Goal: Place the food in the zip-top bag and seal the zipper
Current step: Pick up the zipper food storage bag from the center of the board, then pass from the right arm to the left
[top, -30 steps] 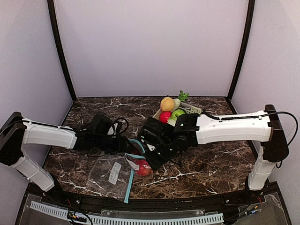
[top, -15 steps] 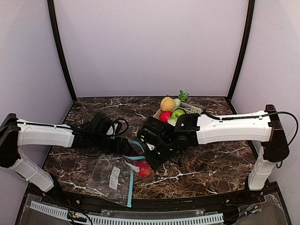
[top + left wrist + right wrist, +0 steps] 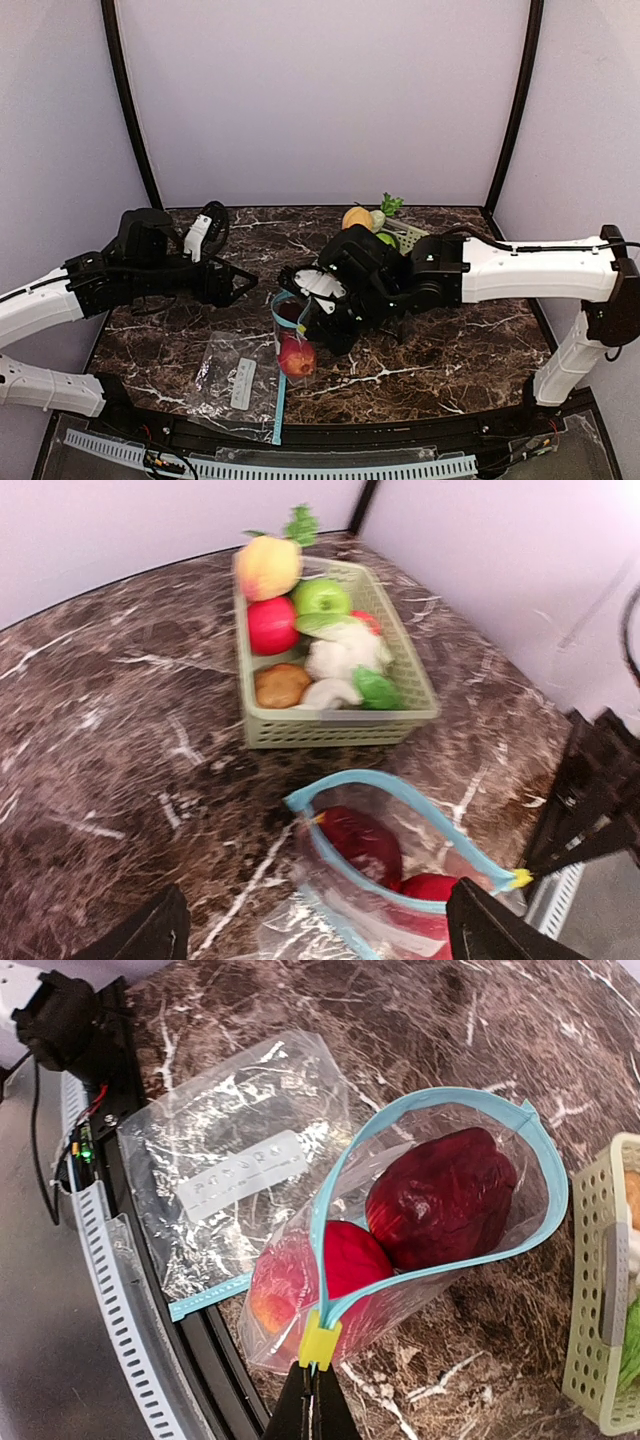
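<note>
- My right claw point(image 3: 313, 1385) is clenched on the bag point(image 3: 450, 1093) at its yellow slider point(image 3: 320, 1340), holding the mouth open.
- Two red pieces of food point(image 3: 440, 1195) lie inside the bag.
- My left claw point(image 3: 236, 284) hangs released and empty, apart from the bag.
- Left to do, I judge: the peach point(image 3: 268, 567), green apple point(image 3: 322, 596), cauliflower point(image 3: 340, 655) and the rest wait in the basket point(image 3: 340, 725), and the zipper is unsealed.
</note>
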